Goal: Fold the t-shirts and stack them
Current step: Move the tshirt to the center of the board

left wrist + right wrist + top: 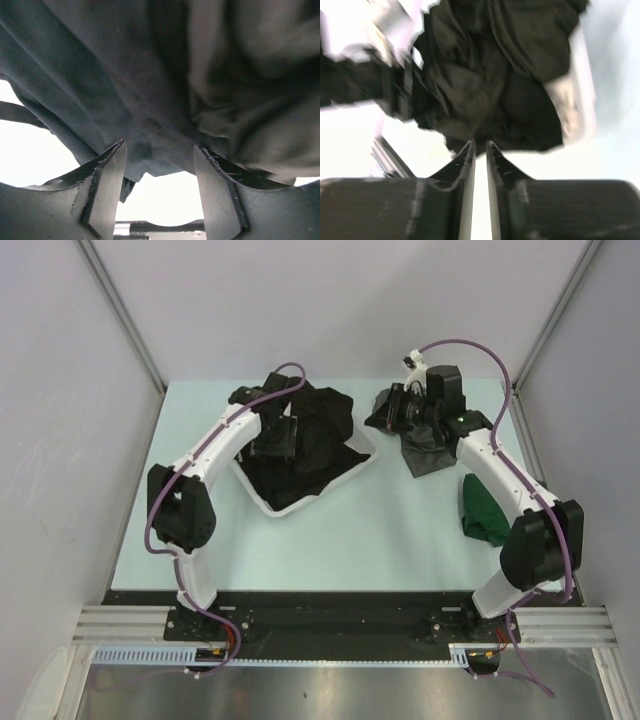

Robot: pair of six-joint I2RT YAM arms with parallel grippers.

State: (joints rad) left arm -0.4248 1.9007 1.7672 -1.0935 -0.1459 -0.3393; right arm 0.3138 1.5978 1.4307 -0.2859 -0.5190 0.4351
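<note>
Trouble sits at three spots, judging from the near edge of the table (400, 540) outward. Closest in, the dark green shirt (483, 512) lies crumpled and unfolded just beside the right arm's elbow, and a wide swing of that arm could drag it toward the edge. Further in, the left gripper (159, 150) is above the white basket (268, 506), jaws wide apart, with the black shirts (318, 430) bunched below its tips. My guess is that closing lower down takes a thick wad, perhaps two shirts at once, and that lifting could tip the light basket. Farthest off, the right gripper (480, 145) hovers by the charcoal grey shirt (428, 452), which lies heaped on the table, its jaws drawn to a thin slit; whether they pinch a fold I cannot tell, and if they do not, any lift comes up empty
</note>
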